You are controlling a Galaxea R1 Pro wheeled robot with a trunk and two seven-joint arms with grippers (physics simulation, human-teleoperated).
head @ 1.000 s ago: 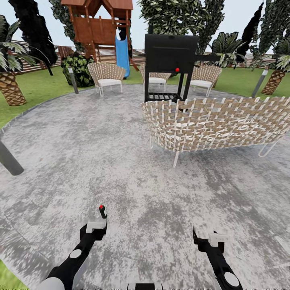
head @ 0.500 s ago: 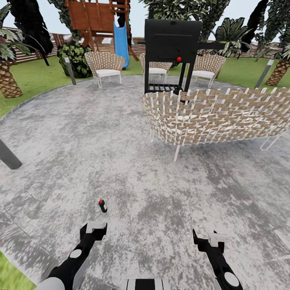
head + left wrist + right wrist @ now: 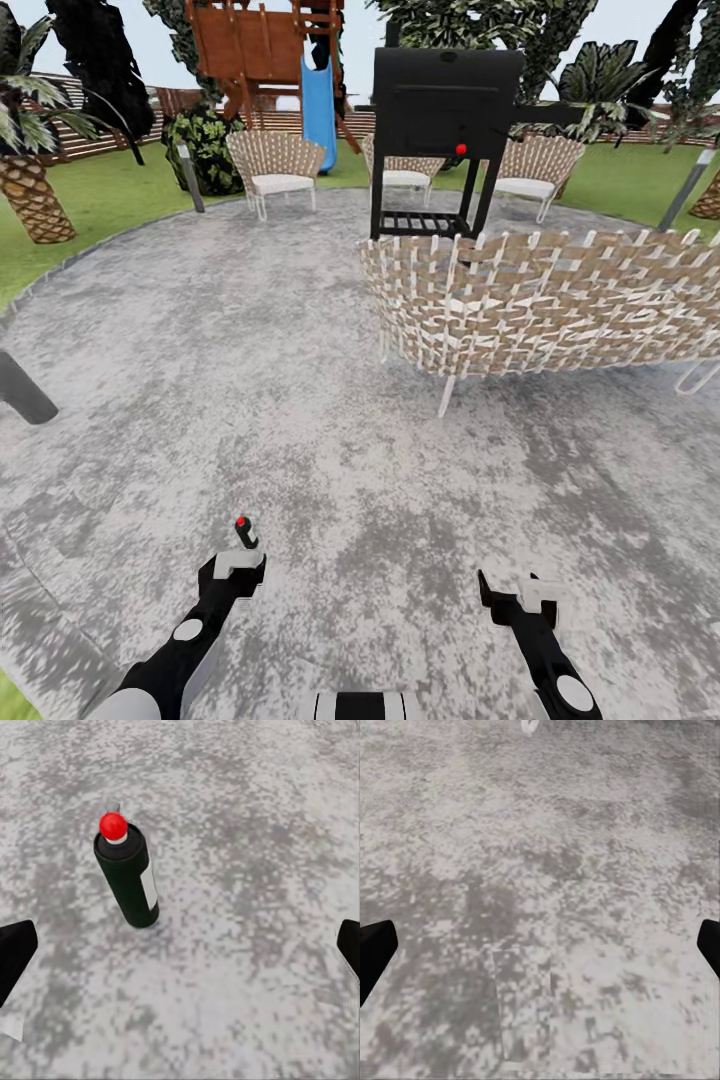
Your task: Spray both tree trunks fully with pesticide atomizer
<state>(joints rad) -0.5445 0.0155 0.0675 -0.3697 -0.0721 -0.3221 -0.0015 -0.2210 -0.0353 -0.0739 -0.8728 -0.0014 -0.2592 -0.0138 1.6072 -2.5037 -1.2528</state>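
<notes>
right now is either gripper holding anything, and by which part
Nothing is held. The dark green bottle with a red cap stands free on the grey paving, ahead of the open left gripper.
</notes>
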